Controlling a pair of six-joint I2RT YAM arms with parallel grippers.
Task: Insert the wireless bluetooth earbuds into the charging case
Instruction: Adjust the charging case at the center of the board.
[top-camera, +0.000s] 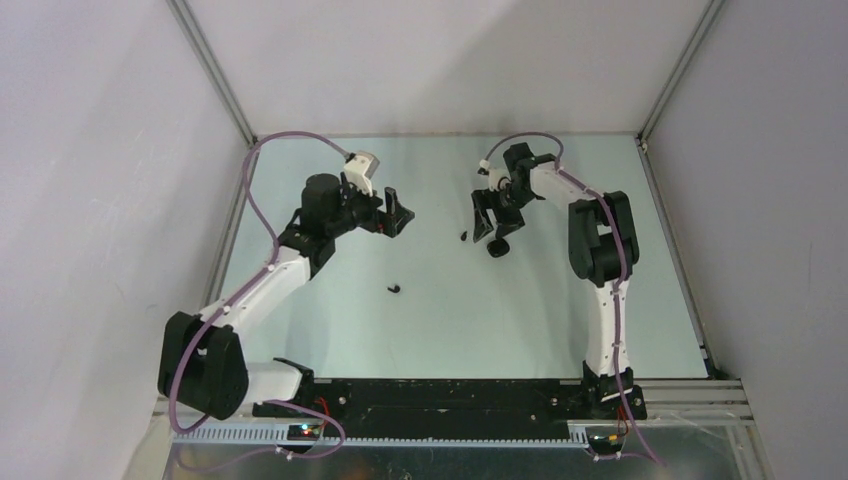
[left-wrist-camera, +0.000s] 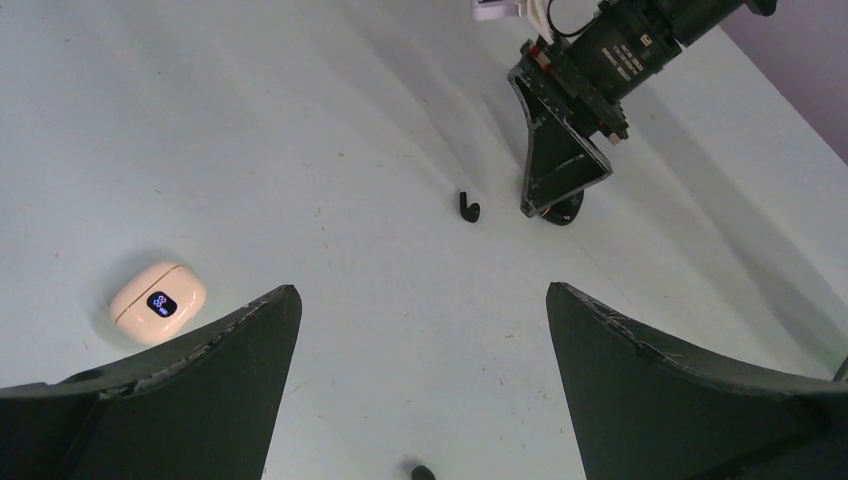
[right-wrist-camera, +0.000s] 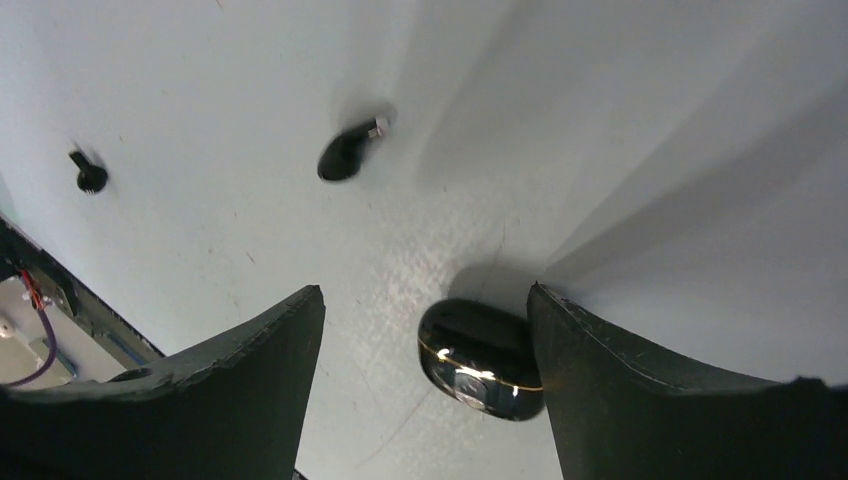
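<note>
Pale bench (top-camera: 560, 330), plain white walls (top-camera: 420, 60) on three sides.

Left fingers (top-camera: 398, 213): spread fully apart, nothing between them, touching nothing, up off the bench. In the left wrist view the cream charging case (left-wrist-camera: 157, 302) sits at 9 o'clock from the gap, just past the left-hand finger. Its lid is shut and a small lit display faces up. No contact that I can see. A black earbud (left-wrist-camera: 468, 207) lies at 12 o'clock, loose on the bench and well apart from these fingers.

Right fingers (top-camera: 488, 218): also wide apart, gripping nothing. In the right wrist view the black charging case (right-wrist-camera: 482, 358) lies on the bench inside the gap, at about 5 o'clock and hard up by the right-hand finger. Whether it touches that finger, cannot tell. It is glossy with a thin gold line round it. The same black earbud is at 11 o'clock from the gap. The second black earbud (right-wrist-camera: 88, 175) is farther out at 10 o'clock.

Top view:
- Black case at 5 o'clock from the right fingers, just beside them.
- First bud at 8 o'clock from the right fingers, near.
- Second bud at 6 o'clock from the left fingers, well apart, mid-bench.

Both black buds lie outside any case.
</note>
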